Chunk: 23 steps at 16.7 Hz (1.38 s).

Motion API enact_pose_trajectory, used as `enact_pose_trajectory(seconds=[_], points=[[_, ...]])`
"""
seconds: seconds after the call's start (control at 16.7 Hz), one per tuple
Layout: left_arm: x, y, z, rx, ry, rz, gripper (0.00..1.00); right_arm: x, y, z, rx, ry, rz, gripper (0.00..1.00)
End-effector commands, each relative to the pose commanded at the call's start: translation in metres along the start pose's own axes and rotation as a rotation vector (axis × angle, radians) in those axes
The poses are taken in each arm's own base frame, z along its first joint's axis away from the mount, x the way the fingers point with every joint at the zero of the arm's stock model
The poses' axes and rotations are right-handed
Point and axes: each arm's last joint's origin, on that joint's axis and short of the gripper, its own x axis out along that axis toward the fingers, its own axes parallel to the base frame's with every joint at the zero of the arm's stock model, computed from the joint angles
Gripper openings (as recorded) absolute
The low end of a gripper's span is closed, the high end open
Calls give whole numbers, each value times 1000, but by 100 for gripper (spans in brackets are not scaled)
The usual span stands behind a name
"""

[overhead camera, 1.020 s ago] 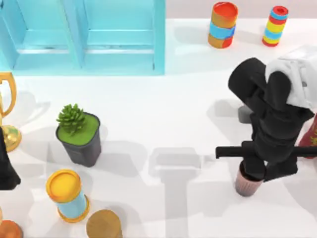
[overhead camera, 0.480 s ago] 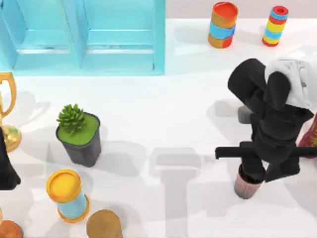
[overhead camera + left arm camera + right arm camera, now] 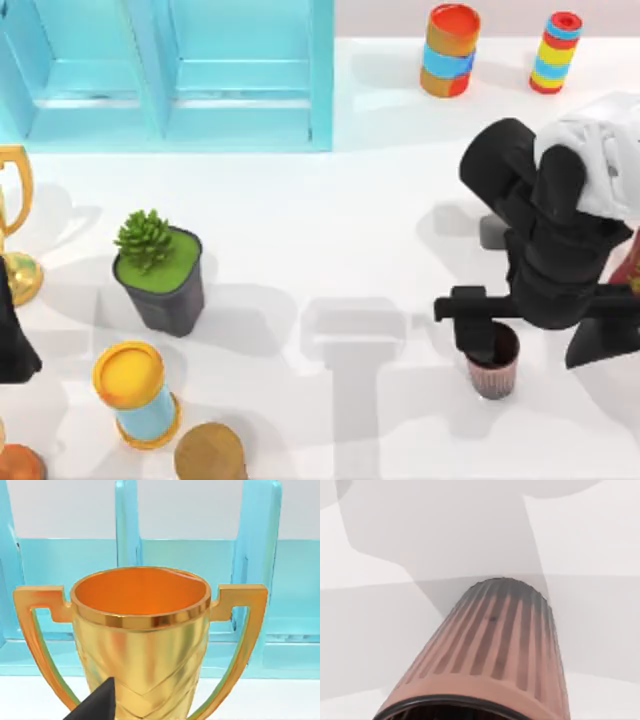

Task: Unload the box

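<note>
A ribbed, brownish-pink cup (image 3: 493, 362) stands upright on the white table at the right. My right gripper (image 3: 538, 340) hangs just above it, open, with its fingers spread wide and off the cup's sides. The right wrist view looks down the cup (image 3: 490, 650) past its dark rim. The cyan box (image 3: 170, 70) with open compartments sits at the back left. My left gripper (image 3: 10, 340) is parked at the left edge, beside a gold trophy (image 3: 140, 640).
A potted succulent (image 3: 160, 270), a yellow-topped blue can (image 3: 135, 392) and a brown disc (image 3: 210, 452) stand front left. Two striped cans (image 3: 448, 50) (image 3: 556, 52) are at the back right. A grey block (image 3: 490, 232) and a red object (image 3: 628, 270) lie near the right arm.
My right gripper, which was closed around the cup, has opened and let it go. The cup now stands free on the table. The left arm has not moved.
</note>
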Motion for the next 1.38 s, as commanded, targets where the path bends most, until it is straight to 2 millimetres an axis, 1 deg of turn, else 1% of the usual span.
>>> enact_pose_trajectory(seconds=[0.48, 0.6, 0.78, 1.14, 1.26, 1.38], points=[[0, 0, 0, 0, 0, 0, 100, 0, 0, 0, 2, 0, 0, 100], [0, 0, 0, 0, 0, 0, 100, -4, 0, 1, 2, 1, -1, 100], [0, 0, 0, 0, 0, 0, 100, -24, 0, 2, 3, 3, -3, 100], [0, 0, 0, 0, 0, 0, 100, -86, -3, -2, 1, -3, -1, 100], [0, 0, 0, 0, 0, 0, 100, -97, -5, -4, 1, -2, 0, 100], [0, 0, 0, 0, 0, 0, 100, -100, -5, -5, 2, 0, 0, 100]])
